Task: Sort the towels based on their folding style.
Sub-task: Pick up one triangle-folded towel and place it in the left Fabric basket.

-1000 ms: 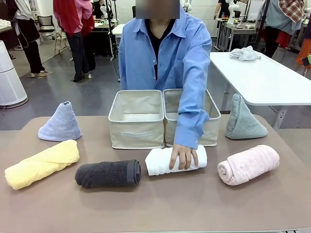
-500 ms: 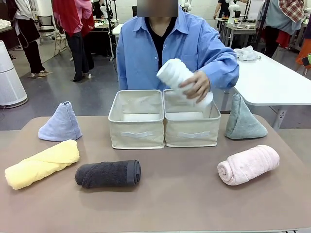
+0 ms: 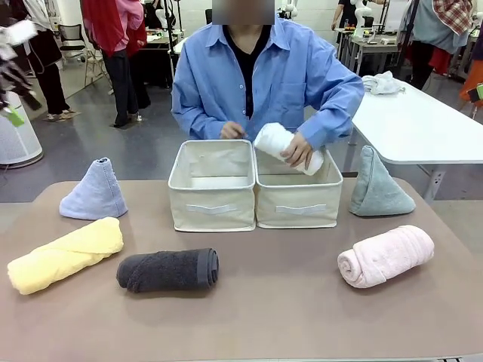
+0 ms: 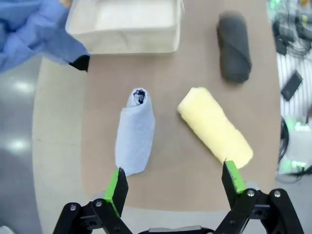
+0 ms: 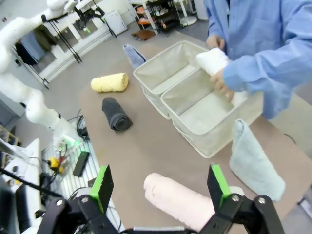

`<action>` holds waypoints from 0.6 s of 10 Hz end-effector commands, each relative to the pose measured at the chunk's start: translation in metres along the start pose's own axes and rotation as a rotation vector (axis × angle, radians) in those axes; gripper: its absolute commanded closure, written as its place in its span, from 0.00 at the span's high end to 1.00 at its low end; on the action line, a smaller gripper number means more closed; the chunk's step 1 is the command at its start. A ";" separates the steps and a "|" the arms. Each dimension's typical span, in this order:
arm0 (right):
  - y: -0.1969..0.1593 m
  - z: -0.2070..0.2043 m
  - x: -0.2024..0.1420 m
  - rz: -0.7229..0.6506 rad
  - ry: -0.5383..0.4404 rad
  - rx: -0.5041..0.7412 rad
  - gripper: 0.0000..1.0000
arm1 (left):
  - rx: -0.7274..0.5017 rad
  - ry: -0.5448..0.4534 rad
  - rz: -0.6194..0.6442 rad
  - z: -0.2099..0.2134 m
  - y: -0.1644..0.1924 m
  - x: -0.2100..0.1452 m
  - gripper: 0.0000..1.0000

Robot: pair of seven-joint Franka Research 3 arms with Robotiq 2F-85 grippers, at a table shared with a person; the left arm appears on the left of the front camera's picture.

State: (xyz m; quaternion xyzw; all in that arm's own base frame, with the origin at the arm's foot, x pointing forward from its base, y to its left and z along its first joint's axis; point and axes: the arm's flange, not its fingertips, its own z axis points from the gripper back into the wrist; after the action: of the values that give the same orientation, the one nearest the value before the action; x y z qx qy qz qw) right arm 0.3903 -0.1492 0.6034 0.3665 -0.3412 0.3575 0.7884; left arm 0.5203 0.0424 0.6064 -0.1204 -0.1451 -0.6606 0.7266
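Observation:
A person's hand holds a white rolled towel (image 3: 287, 148) just over the right-hand beige bin (image 3: 298, 204); the roll also shows in the right wrist view (image 5: 212, 61). On the table lie a yellow roll (image 3: 64, 254), a dark grey roll (image 3: 167, 270) and a pink roll (image 3: 385, 255). A lavender-blue cone (image 3: 94, 190) stands at the left and a grey-green cone (image 3: 377, 185) at the right. My left gripper (image 4: 175, 183) hangs open high above the lavender cone (image 4: 135, 131) and yellow roll (image 4: 214, 126). My right gripper (image 5: 161, 187) is open above the pink roll (image 5: 178, 200).
Two beige fabric bins stand side by side mid-table, the left one (image 3: 211, 200) with nothing showing inside. The person stands right behind them, both hands at the bins. A white side table (image 3: 423, 128) carries a rumpled white cloth (image 3: 379, 83).
The person picked the white roll up off the table, raised it and lowered it to the right bin. A blurred gripper has come into the front view's top left.

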 end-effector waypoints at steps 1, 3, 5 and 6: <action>0.000 0.000 -0.001 0.002 -0.008 0.005 1.00 | 0.072 0.143 -0.167 -0.026 0.015 0.012 1.00; 0.000 0.000 -0.001 0.002 -0.008 0.005 1.00 | -0.001 0.177 -0.253 -0.050 0.031 0.034 1.00; 0.000 0.000 -0.001 0.002 -0.008 0.005 1.00 | 0.011 0.219 -0.276 -0.073 0.047 0.046 1.00; 0.000 0.000 -0.001 0.002 -0.008 0.005 1.00 | 0.024 0.232 -0.292 -0.087 0.048 0.050 1.00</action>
State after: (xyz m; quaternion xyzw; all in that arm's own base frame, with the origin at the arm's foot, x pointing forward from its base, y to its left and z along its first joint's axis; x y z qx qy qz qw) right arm 0.3898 -0.1508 0.6034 0.3656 -0.3419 0.3559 0.7892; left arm 0.5727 -0.0281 0.5468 -0.0368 -0.0861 -0.7565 0.6472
